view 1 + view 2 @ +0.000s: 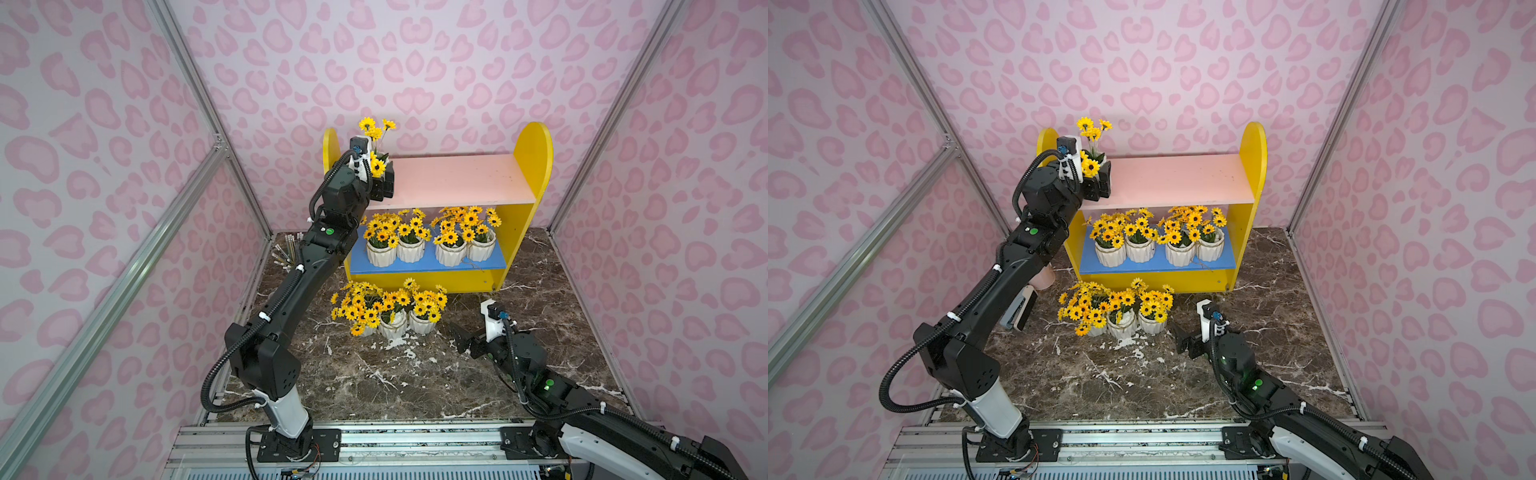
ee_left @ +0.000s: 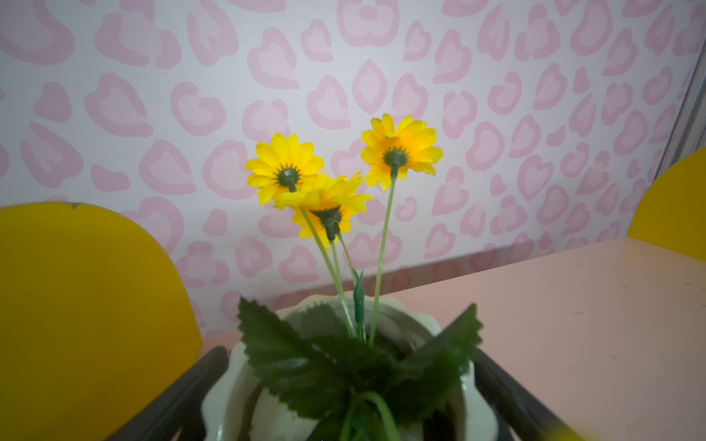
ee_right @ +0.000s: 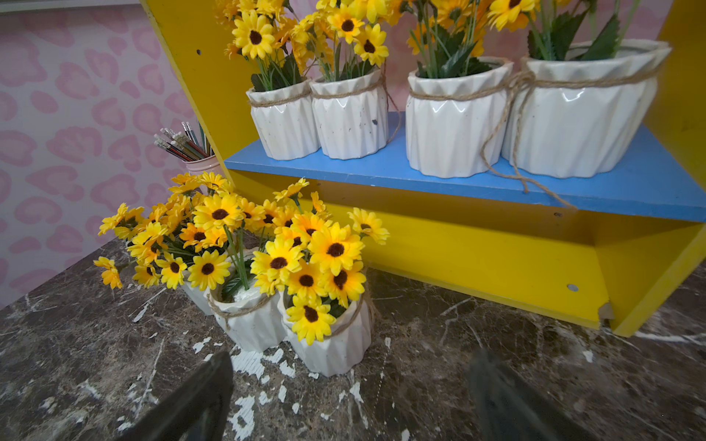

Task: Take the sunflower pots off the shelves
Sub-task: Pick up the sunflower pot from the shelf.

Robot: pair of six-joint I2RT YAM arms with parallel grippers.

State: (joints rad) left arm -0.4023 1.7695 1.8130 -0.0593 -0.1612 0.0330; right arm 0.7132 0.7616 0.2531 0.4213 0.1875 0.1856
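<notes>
The shelves (image 1: pixel 457 178) (image 1: pixel 1183 178) stand against the back wall, with yellow sides, a pink upper board (image 2: pixel 573 324) and a blue lower board (image 3: pixel 420 179). At the upper board's left end stands one sunflower pot (image 1: pixel 384 160) (image 1: pixel 1100 160) (image 2: pixel 229 382). My left gripper (image 1: pixel 382 183) (image 1: pixel 1102 180) (image 2: pixel 349 357) is open, with one finger on each side of this pot. Several sunflower pots (image 1: pixel 381 253) (image 1: pixel 1111 253) (image 3: pixel 286 122) line the blue board. Three more (image 1: pixel 392 326) (image 1: pixel 1121 324) (image 3: pixel 328 343) cluster on the marble table before the shelves. My right gripper (image 1: pixel 463 340) (image 1: pixel 1183 343) (image 3: pixel 353 366) hangs open and empty just right of that cluster.
A pink cup of pencils (image 3: pixel 198 164) (image 1: pixel 1044 278) stands left of the shelves, partly behind my left arm. A grey and white stapler-like object (image 1: pixel 1019 311) lies beside it. Patterned walls and aluminium posts (image 1: pixel 232 137) close in the table; a mounting rail (image 1: pixel 415 440) runs along the front.
</notes>
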